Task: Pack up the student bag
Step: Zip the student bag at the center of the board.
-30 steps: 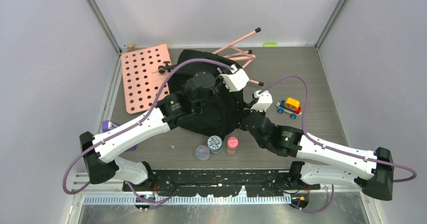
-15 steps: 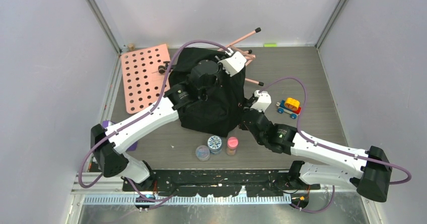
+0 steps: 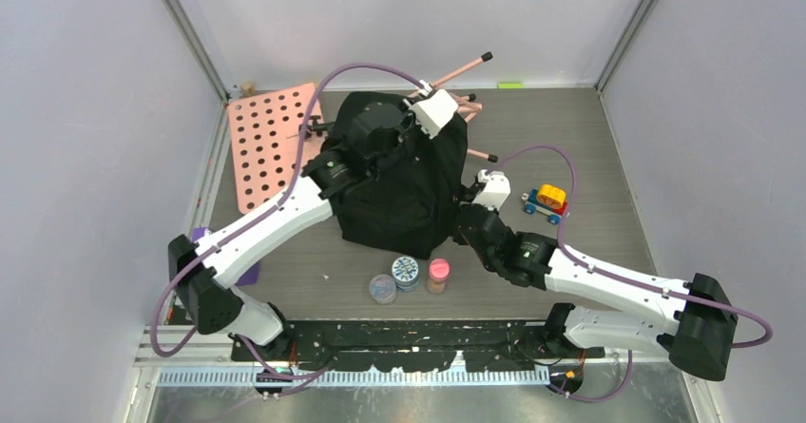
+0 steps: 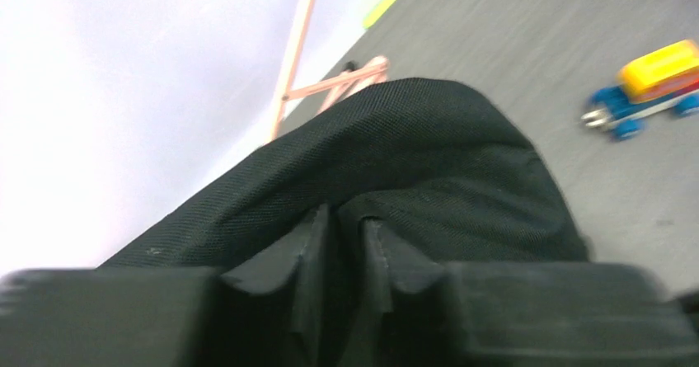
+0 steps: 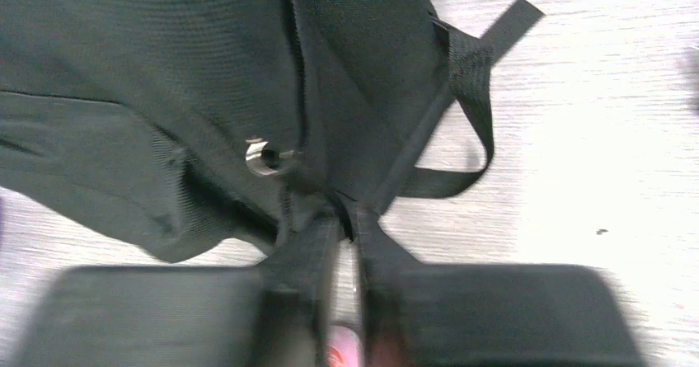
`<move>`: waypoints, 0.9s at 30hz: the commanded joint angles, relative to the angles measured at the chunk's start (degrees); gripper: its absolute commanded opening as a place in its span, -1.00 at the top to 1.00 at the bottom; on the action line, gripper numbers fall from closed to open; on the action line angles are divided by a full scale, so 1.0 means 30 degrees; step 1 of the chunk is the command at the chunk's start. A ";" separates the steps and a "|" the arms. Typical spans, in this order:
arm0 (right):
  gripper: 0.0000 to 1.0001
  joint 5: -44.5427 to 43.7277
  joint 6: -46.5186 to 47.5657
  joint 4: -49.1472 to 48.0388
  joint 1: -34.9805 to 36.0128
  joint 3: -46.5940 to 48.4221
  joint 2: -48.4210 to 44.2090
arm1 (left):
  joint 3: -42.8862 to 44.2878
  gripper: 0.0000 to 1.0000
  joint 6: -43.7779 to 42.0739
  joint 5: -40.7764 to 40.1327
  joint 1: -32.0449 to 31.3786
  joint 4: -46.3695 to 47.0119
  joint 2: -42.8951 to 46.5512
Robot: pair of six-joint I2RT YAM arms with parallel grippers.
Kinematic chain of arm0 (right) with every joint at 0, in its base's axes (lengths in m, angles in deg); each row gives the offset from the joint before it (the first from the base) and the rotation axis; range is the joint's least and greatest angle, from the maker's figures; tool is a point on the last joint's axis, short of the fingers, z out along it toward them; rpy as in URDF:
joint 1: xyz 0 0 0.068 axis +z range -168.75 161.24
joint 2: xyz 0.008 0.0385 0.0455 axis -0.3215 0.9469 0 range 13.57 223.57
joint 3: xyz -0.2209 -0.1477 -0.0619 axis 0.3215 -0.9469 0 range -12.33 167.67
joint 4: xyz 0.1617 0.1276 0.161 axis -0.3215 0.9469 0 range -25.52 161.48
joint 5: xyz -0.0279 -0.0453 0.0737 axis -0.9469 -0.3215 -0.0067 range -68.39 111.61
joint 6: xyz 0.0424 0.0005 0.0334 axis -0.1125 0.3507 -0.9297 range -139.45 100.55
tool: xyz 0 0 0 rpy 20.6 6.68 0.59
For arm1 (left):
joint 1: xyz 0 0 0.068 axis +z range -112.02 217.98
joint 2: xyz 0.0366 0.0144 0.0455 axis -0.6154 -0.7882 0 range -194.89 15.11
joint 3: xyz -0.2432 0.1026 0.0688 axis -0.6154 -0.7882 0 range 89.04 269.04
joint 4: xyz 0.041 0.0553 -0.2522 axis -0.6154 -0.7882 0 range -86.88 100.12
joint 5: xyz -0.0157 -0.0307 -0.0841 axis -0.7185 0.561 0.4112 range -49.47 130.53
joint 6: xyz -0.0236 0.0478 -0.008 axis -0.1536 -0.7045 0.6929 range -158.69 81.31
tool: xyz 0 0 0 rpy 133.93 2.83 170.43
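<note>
The student bag [image 3: 409, 195] is a large black fabric backpack standing mid-table, pulled up and toward the back. My left gripper [image 3: 407, 124] is opening at the bag's top fabric; in the left wrist view its jaws [image 4: 344, 231] are parted by a black fold [image 4: 412, 152]. My right gripper [image 3: 463, 216] is starting to open at the bag's right lower edge; the right wrist view shows its tips [image 5: 344, 218] at the fabric by a metal eyelet [image 5: 262, 157] and a strap [image 5: 462, 78].
A pink pegboard [image 3: 271, 143] lies at the back left. Pink sticks [image 3: 456, 76] lie behind the bag. A toy car [image 3: 546, 201] sits to the right. Three small round jars [image 3: 409, 276] stand in front of the bag. A purple object [image 3: 204, 238] shows under the left arm.
My left gripper has moved slightly toward the back. The bag was already upright and has changed shape only a little. The right gripper has started to open and shifted slightly.
</note>
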 commanded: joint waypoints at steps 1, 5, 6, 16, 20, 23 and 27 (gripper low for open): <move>0.33 -0.0619 0.3157 0.2116 -0.0518 0.1003 -0.0441 | 0.0565 0.05 0.1367 0.7551 0.0545 -0.0144 0.3246; -0.35 -0.0014 0.5263 0.2587 -0.1192 0.2628 -0.0826 | -0.0539 -0.64 0.4028 0.8453 0.0538 -0.2260 0.5115; -0.46 0.0318 0.5502 0.2710 -0.1311 0.3201 -0.0844 | -0.1178 -0.72 0.4514 0.8247 0.0544 -0.2465 0.5818; -0.75 0.3901 0.7549 0.3833 -0.1412 0.6083 -0.1470 | -0.7456 -0.86 0.8622 0.5966 0.0545 -0.7454 1.1683; -0.77 0.4465 0.8362 0.3857 -0.1419 0.7265 -0.1326 | -0.8964 -0.84 1.0280 0.4064 0.0545 -1.0011 1.1997; -0.78 0.3886 0.8795 0.3809 -0.1419 0.8219 -0.0669 | -0.9960 -0.88 1.1519 0.2037 0.0585 -1.0956 1.1957; -0.74 0.2232 0.9011 0.3802 -0.1434 0.9320 0.0456 | -1.1190 -0.89 1.2762 0.1067 0.1361 -1.1060 1.1610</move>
